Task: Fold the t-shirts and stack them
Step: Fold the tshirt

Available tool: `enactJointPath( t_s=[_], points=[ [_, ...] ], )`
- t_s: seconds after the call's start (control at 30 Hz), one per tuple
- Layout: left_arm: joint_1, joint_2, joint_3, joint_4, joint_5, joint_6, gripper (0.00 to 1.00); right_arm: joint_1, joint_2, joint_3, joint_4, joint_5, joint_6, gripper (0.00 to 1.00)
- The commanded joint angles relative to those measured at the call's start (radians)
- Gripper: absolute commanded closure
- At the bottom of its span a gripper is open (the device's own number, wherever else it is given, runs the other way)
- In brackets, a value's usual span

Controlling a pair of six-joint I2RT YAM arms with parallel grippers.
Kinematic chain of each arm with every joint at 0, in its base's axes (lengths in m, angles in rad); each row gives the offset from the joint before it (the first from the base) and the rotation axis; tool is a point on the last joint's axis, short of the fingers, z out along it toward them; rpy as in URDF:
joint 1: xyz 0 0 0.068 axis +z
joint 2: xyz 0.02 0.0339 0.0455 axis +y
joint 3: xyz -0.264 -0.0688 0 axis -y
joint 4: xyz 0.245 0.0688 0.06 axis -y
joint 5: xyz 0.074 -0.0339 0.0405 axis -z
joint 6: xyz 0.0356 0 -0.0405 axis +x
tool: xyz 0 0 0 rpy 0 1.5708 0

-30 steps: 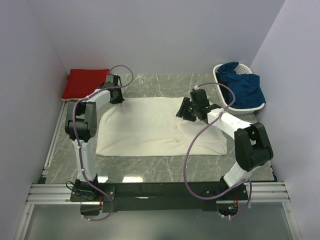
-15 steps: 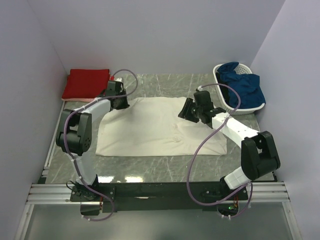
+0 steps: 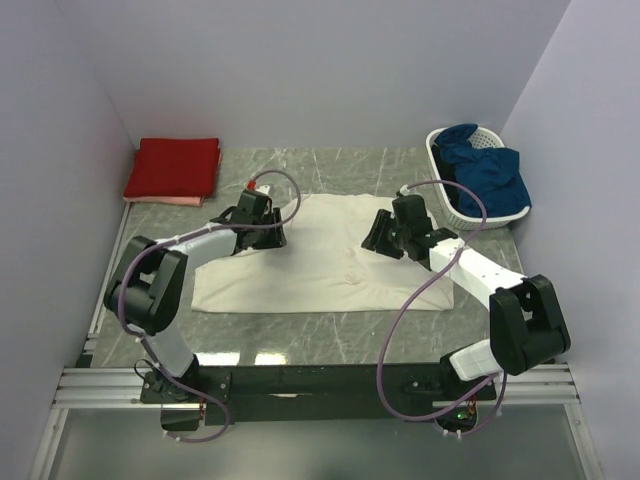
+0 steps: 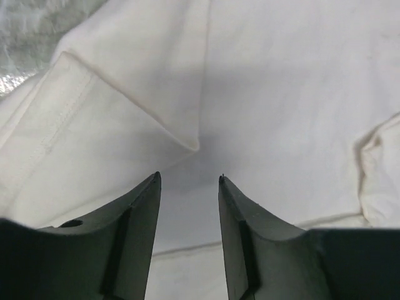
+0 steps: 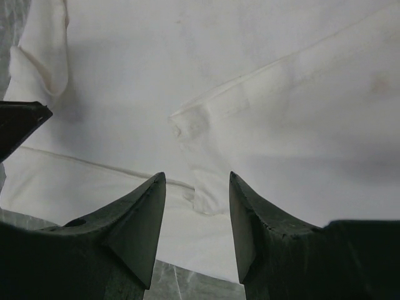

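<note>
Sleeve corner (image 4: 185,139) of cream t-shirt (image 4: 294,81) lies just ahead of left gripper (image 4: 189,177), half-open, empty; right gripper (image 5: 197,175) likewise.

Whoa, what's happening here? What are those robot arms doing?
Two robot arms are folding laundry. A big cream t-shirt lies spread on the table, partly folded. The left gripper and the right gripper both hang just over it with jaws apart, holding nothing. A folded red shirt sits in the far left corner, and a white basket with blue clothes stands at the far right.
</note>
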Motion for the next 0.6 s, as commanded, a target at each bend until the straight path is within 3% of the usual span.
enactJointPath(
  t_s=[0.0, 0.13, 0.27, 0.57],
  points=[
    [-0.005, -0.113, -0.011, 0.059, -0.04, -0.014, 0.52, -0.008, -0.054, -0.005, 0.032, 0.024, -0.014, 0.48],
    [-0.005, -0.183, 0.016, 0.007, -0.153, -0.031, 0.49, -0.008, -0.059, -0.005, 0.027, 0.034, -0.018, 0.48],
    [0.004, -0.153, 0.094, -0.096, -0.281, -0.043, 0.48, -0.007, -0.054, -0.003, 0.029, 0.03, -0.015, 0.48],
    [0.056, 0.071, 0.303, -0.237, -0.278, 0.004, 0.42, -0.007, -0.065, -0.005, 0.02, 0.041, -0.023, 0.48]
  ],
)
